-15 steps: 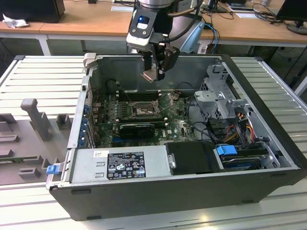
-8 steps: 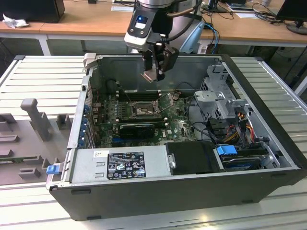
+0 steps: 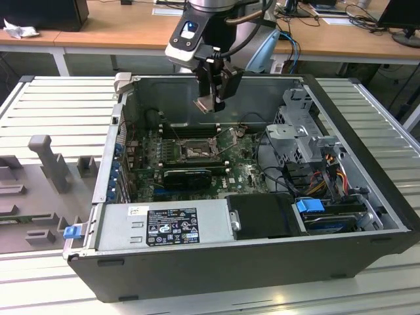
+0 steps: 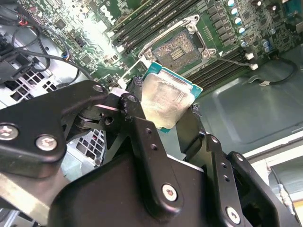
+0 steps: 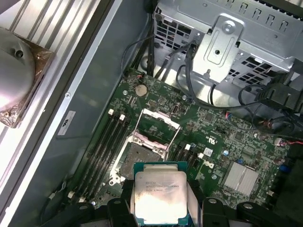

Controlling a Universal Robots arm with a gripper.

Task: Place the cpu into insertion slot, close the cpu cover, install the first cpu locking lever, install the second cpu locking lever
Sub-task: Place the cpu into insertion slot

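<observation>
Gripper (image 4: 163, 124) nearest the lens in both wrist views: pincer clamped on one cpu (image 4: 168, 100), a finger on each of two opposite edges, silvery face toward the cameras. Cpu hangs in the air above the green board (image 3: 246, 172), clear of the one socket (image 5: 138, 158), which lies bare. Cover (image 5: 161, 118), one frame, stands swung up at the socket's edge. Two banks of black memory slots (image 5: 102, 151) flank the socket. One coin cell (image 5: 140, 90) sits near the board's edge. Case (image 3: 216, 266) lies open on its side on a ribbed grey metal table (image 3: 59, 98), with wooden desks (image 3: 98, 36) and cables behind. Power supply (image 3: 118, 226) at the case's near edge carries two labels (image 3: 172, 226), one white, one black, print not legible. Two blue tabs (image 3: 72, 231): one at the case's near corner, one by the drive bay.
</observation>
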